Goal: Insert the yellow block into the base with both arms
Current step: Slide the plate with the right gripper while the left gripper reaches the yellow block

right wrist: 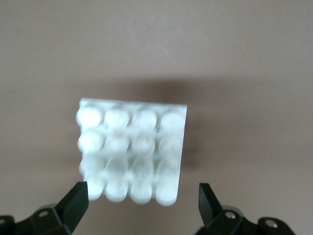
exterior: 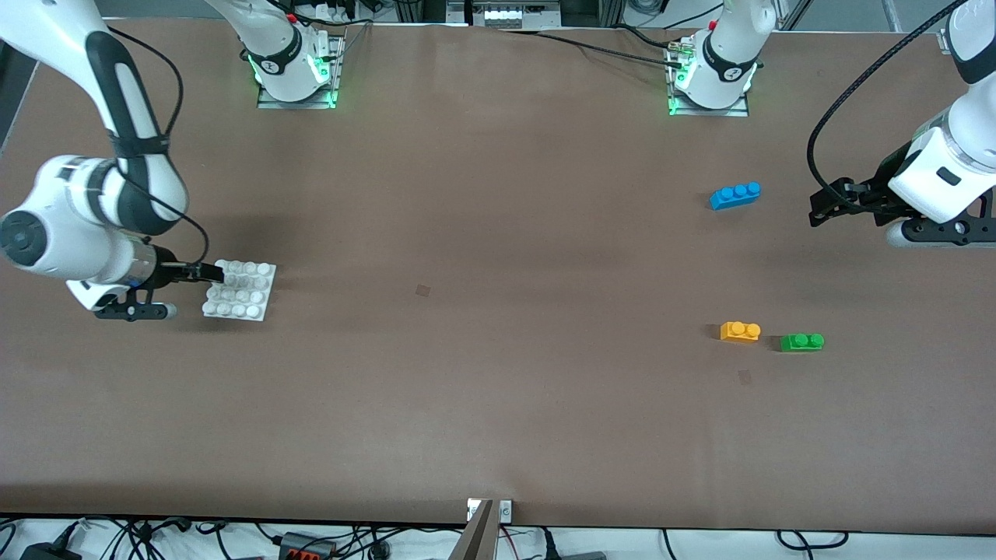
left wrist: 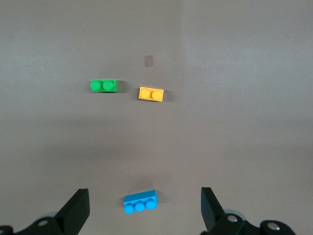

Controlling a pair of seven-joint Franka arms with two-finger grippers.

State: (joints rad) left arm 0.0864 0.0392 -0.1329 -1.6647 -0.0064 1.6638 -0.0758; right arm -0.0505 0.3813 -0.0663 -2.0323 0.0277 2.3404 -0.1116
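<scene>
The brown worktop [exterior: 498,311] carries 4 plastic pieces, with the 2 arms coming in from opposite ends.

The right arm [exterior: 93,225] reaches in over its own end of the worktop. The right gripper [exterior: 208,272] is at the edge of the base [exterior: 240,289], the edge toward the right arm's end. In the right wrist view the fingers [right wrist: 76,203] are spread wide, one on either side of the base [right wrist: 132,152], and they do not pinch it.

The left arm [exterior: 945,167] hangs over its own end of the worktop. The left gripper [exterior: 825,208] is above bare worktop, beside the blue brick [exterior: 735,195], toward the left arm's end. In the left wrist view its fingers [left wrist: 76,210] are spread wide and hold nothing, with the blue brick [left wrist: 140,201] showing between them on the surface below.

The base, a white square plate with a 4 by 4 grid of studs, lies flat toward the right arm's end.

The blue brick has 3 studs and lies toward the left arm's end, farther from the front camera than the other 2 bricks.

The yellow block [exterior: 740,331] has 2 studs and rests on the worktop toward the left arm's end, well apart from the base and untouched by either gripper. In the left wrist view the yellow block [left wrist: 151,93] sits upright, studs up.

The green brick [exterior: 801,341], also with 2 studs, lies just beside the yellow block, not touching it, toward the left arm's end and slightly nearer the front camera.
</scene>
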